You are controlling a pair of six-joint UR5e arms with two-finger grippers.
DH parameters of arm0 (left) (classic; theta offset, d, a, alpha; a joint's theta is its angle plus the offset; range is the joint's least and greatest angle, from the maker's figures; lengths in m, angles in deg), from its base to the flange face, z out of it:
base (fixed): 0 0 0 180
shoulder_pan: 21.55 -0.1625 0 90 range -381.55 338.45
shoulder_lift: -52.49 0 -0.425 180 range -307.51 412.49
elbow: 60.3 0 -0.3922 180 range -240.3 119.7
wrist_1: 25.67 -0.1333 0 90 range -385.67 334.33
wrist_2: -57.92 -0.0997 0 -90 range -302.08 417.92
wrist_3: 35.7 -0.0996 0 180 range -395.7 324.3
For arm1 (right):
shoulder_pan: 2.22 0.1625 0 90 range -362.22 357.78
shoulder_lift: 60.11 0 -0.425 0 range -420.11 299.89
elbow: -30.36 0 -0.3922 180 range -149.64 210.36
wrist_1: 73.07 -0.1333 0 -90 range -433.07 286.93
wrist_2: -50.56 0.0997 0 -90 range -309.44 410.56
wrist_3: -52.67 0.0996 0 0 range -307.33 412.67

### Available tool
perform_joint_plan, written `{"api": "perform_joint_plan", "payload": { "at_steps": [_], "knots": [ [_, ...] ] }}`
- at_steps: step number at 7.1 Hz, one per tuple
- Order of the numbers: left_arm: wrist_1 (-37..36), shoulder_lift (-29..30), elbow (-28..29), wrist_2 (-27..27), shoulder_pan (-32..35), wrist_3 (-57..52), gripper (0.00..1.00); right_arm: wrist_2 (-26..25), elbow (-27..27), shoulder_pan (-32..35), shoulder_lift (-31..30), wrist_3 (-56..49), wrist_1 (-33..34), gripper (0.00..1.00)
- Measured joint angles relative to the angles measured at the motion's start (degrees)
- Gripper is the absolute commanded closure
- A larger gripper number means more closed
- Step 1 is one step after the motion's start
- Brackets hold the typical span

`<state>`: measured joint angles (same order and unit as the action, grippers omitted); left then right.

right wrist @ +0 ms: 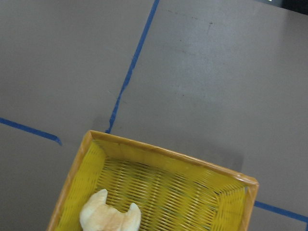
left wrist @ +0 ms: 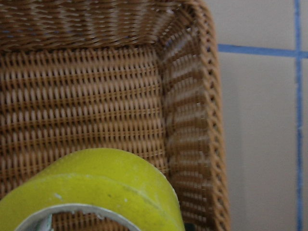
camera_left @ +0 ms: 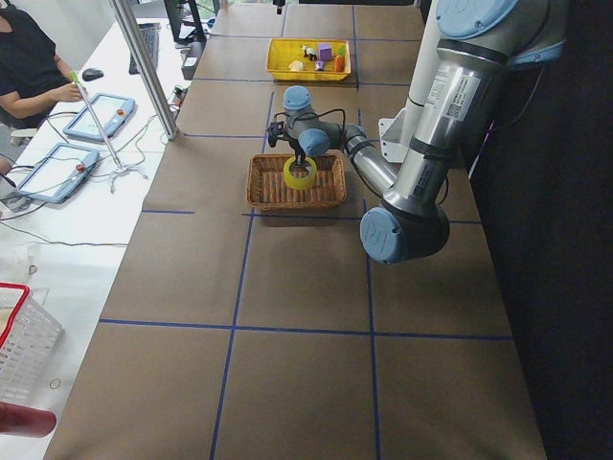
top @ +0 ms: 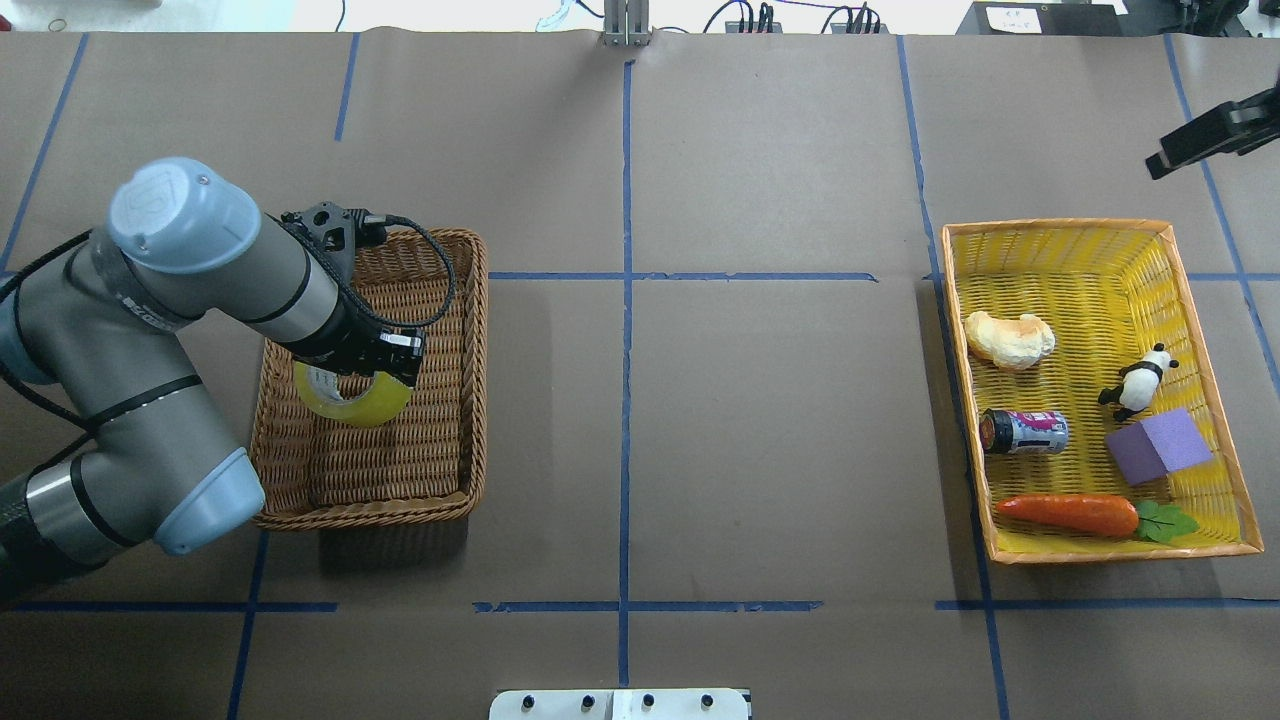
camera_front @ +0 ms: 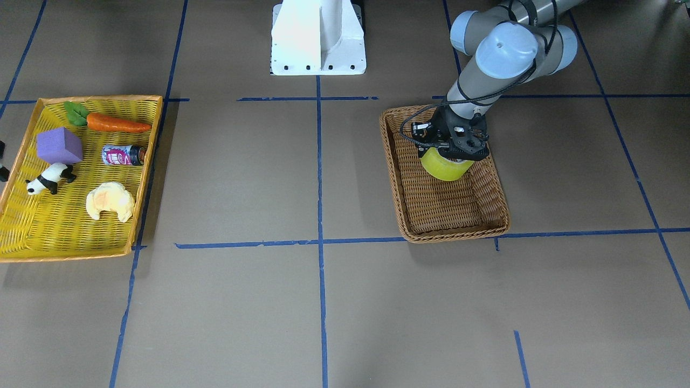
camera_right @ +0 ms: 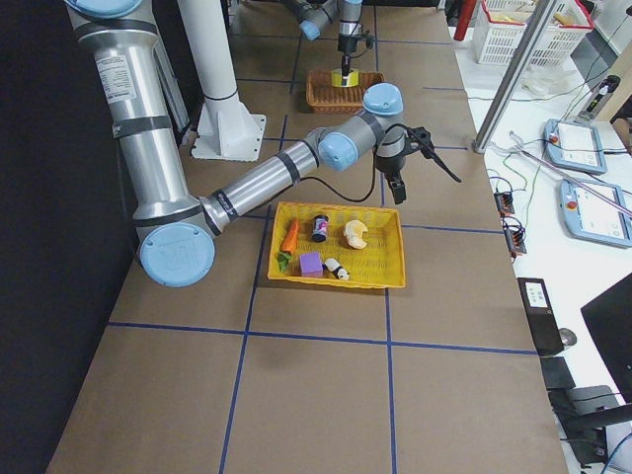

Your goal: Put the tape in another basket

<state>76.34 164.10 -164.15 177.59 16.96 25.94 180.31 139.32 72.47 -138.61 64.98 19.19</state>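
The yellow-green tape (top: 362,408) with its white-grey core hangs from my left gripper (top: 368,372), which is shut on it inside the brown wicker basket (top: 470,380). In the front view the tape (camera_front: 443,169) is over the basket's (camera_front: 458,231) half nearer the robot's base. I cannot tell whether it touches the basket floor. The left wrist view shows the roll (left wrist: 101,178) close up above the weave and a basket corner (left wrist: 192,96). My right gripper (top: 1165,158) hovers beyond the yellow tray's far corner; its jaws are wide open.
The flat yellow tray with an orange rim (top: 960,400) holds a croissant (top: 1008,338), a panda figure (top: 1135,382), a can (top: 1025,432), a purple cube (top: 1160,447) and a toy carrot (top: 1070,512). Blue tape lines cross the brown table.
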Motion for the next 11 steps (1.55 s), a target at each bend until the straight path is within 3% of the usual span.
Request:
{"api": "perform_joint_plan", "payload": {
  "at_steps": [1,4,6,8,11],
  "knots": [
    [-0.86,0.24,-0.02,-1.24,-0.99,-0.66,0.01,0.3,-0.02,1.72,-0.43,-4.4,2.69,0.0],
    [-1.78,-0.05,-1.38,-2.81,-0.47,-1.33,0.0,0.44,-0.76,5.69,-4.58,-13.36,4.67,0.0],
    [-9.9,0.08,-5.9,-2.52,2.6,-6.64,0.0,0.38,-2.94,7.71,-6.49,-18.04,4.74,0.0],
    [-18.86,0.15,-10.54,-0.73,8.41,-15.12,0.0,0.4,-3.84,10.72,-9.84,-19.39,4.54,0.0],
    [-21.75,-3.22,-10.66,5.28,20.43,-30.15,0.0,2.85,-6.34,13.61,-15.45,-20.61,4.1,0.0]
  ]
}}
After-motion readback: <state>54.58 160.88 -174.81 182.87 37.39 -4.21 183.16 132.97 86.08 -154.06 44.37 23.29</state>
